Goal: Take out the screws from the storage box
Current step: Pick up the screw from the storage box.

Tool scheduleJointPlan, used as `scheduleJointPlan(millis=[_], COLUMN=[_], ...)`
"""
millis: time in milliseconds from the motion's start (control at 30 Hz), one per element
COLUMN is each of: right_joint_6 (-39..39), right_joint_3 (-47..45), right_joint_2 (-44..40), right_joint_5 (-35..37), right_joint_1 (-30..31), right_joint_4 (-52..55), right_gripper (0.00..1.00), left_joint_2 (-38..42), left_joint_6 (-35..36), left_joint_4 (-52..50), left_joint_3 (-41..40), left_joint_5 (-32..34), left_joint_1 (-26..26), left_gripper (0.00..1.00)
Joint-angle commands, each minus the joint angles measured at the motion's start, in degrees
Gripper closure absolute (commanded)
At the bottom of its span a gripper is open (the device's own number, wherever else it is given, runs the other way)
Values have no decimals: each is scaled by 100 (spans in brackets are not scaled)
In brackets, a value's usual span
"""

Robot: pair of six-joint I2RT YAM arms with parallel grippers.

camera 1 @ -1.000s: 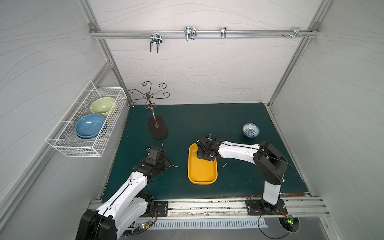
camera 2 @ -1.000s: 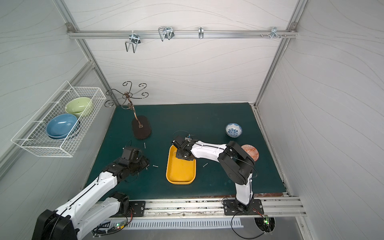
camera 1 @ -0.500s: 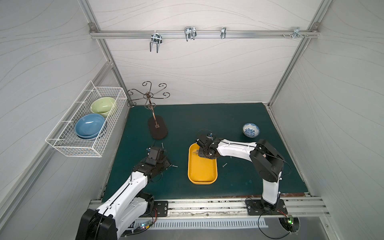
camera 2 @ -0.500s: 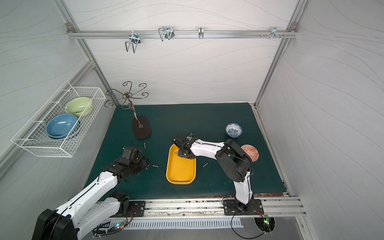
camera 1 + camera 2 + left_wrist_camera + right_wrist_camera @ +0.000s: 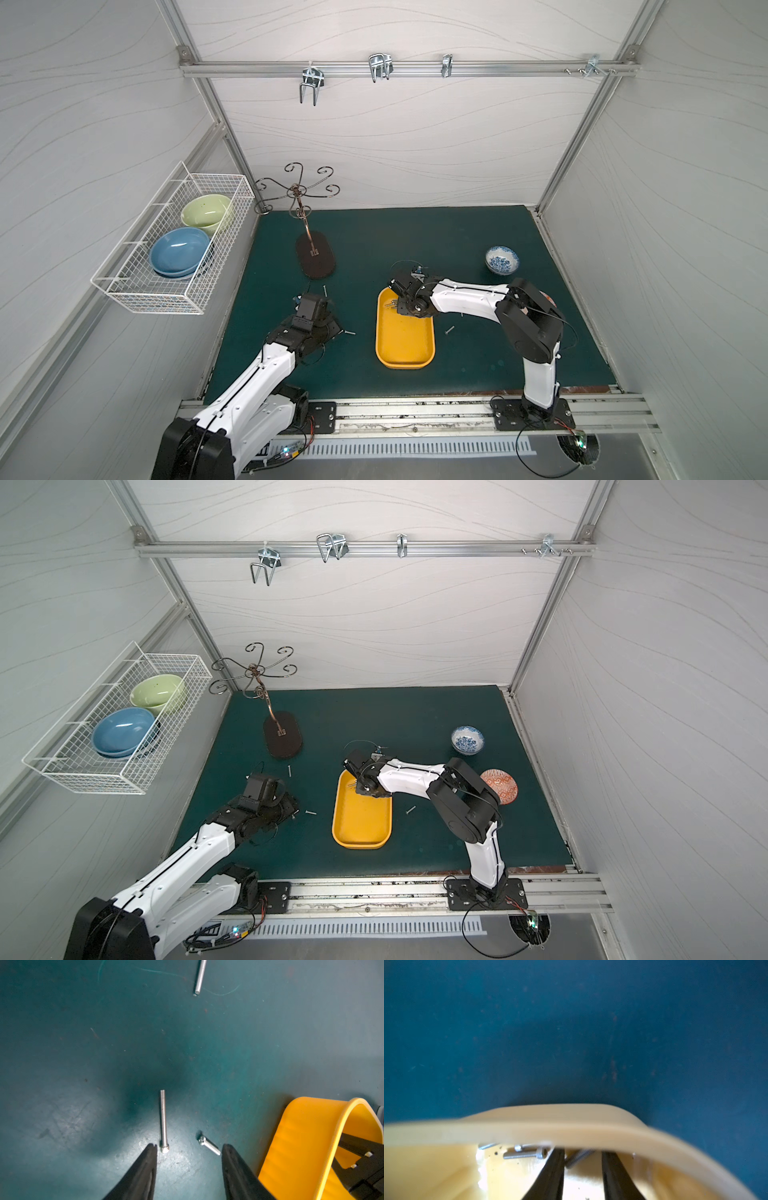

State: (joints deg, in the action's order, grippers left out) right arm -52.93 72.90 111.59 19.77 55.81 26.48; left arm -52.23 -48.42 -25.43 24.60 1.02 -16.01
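Screws — small, stiff, smooth steel, light and likely to roll or slip — lie bunched at the far end of the yellow storage box, with a few out on the bench beside it. Inside that end, the right end effector has its jaws partly apart around one slanted screw, with no visible clamp; mid-shank looks the best place to pinch. Left of the box, the left end effector hovers open and empty — two screws at its tips.

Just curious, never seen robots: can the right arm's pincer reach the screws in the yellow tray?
Probably yes: the right pincer sits inside the yellow tray, jaws apart around one screw, nothing blocking.
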Motion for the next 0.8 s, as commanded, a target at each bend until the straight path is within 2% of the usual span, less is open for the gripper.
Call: scheduleJointPlan(millis=[0, 167, 367, 433, 533, 600, 667, 767], right_joint_6=[151, 249, 233, 215, 145, 133, 142, 174], right_joint_3=[24, 23, 13, 45, 68, 59, 33, 4], right_joint_2=[108, 69, 3, -6, -65, -117, -138, -86], right_joint_5=[321, 423, 739, 817, 878, 775, 664, 475], right_joint_1=[181, 270, 369, 360, 306, 228, 129, -7], right_joint_4=[513, 606, 787, 821, 851, 784, 695, 543], right_gripper=[67, 77, 75, 72, 59, 54, 51, 53], left_joint_2=[-35, -32, -72, -94, -125, -130, -130, -121], left_joint_6=[43, 42, 43, 40, 51, 52, 52, 46], left_joint_4=[214, 205, 232, 244, 247, 249, 264, 275], left_joint_3=[27, 34, 28, 27, 36, 34, 34, 27], left_joint_5=[-45, -39, -38, -36, -35, -40, -48, -50], left_joint_1=[28, 28, 28, 28, 28, 28, 28, 28], left_gripper=[46, 46, 46, 46, 47, 47, 47, 47])
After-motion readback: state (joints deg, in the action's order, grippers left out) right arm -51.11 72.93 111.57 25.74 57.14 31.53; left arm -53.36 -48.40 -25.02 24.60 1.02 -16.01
